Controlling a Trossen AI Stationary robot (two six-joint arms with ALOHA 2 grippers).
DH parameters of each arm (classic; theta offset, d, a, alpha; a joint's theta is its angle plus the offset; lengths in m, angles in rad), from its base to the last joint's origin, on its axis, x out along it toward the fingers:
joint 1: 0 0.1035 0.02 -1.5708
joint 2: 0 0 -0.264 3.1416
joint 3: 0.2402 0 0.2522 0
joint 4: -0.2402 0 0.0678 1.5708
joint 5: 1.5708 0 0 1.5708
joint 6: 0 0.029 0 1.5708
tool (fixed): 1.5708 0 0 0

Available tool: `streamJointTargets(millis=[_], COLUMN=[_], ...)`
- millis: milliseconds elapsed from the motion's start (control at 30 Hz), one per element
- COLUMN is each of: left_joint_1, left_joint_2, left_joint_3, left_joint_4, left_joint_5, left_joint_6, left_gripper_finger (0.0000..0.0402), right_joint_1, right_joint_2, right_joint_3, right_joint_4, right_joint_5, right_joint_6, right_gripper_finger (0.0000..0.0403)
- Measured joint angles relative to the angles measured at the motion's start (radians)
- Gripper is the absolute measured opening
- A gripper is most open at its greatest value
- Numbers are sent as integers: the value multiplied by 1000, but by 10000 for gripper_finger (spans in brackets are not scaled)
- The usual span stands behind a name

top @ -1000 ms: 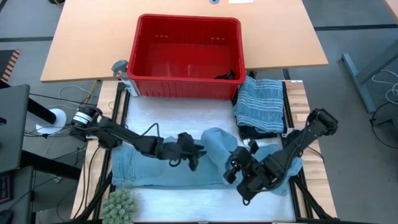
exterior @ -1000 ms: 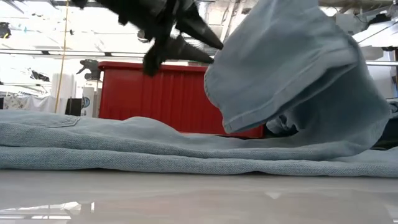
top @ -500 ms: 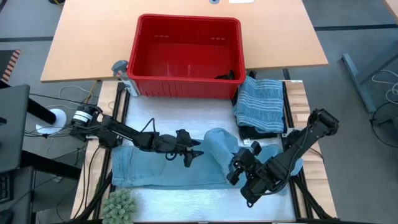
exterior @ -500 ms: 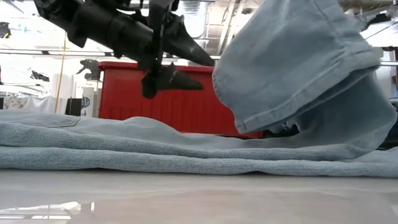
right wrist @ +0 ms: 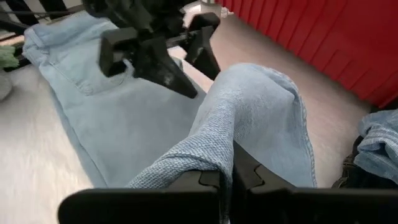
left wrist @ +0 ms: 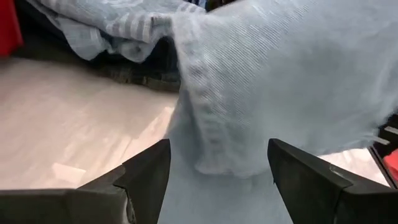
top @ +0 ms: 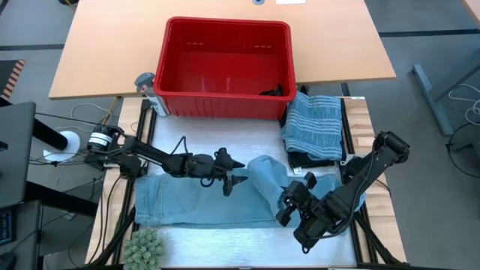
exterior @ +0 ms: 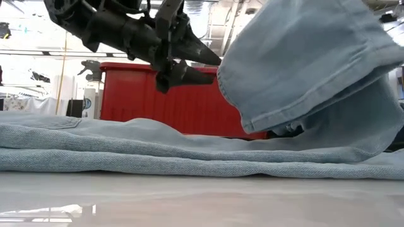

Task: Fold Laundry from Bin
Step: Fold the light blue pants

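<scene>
Right gripper (top: 289, 210) pinches the light blue jeans (top: 187, 202) lower right; left gripper (top: 234, 174) hovers wide at centre; carry the fold across level.

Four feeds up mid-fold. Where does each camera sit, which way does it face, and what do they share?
High: overhead, straight down; left gripper open above the light blue jeans, right gripper, red bin.
Low: table height, looking across to the bin; left gripper overhead.
Left wrist: past its own fingers at the lifted jeans fold.
Right wrist: own gripper shut on the fold.
Shared: the jeans in all four.
</scene>
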Motion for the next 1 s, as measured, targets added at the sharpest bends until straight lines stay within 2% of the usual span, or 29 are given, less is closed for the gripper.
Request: streamJointTargets(millis=[100,233,433,567,767,1000], left_joint_1=[23,37,33,32,31,29], left_joint_2=[42,131,186,225,277,277], left_joint_3=[0,3,10,40,92,100], left_joint_4=[28,172,331,339,369,308], left_joint_5=[40,157,218,267,400,368], left_joint_6=[-11,-71,-98,-98,-112,-142], left_gripper_finger=[257,256,256,256,249,195], right_joint_1=[8,13,11,11,11,18], right_joint_2=[-8,-21,-41,-43,-43,-43], right_joint_3=[0,0,0,0,0,0], right_joint_4=[4,-1,3,4,-3,-6], right_joint_5=[18,45,65,73,75,80], right_joint_6=[-1,-1,-21,-24,-25,-25], right_gripper_finger=[25,25,25,25,25,25])
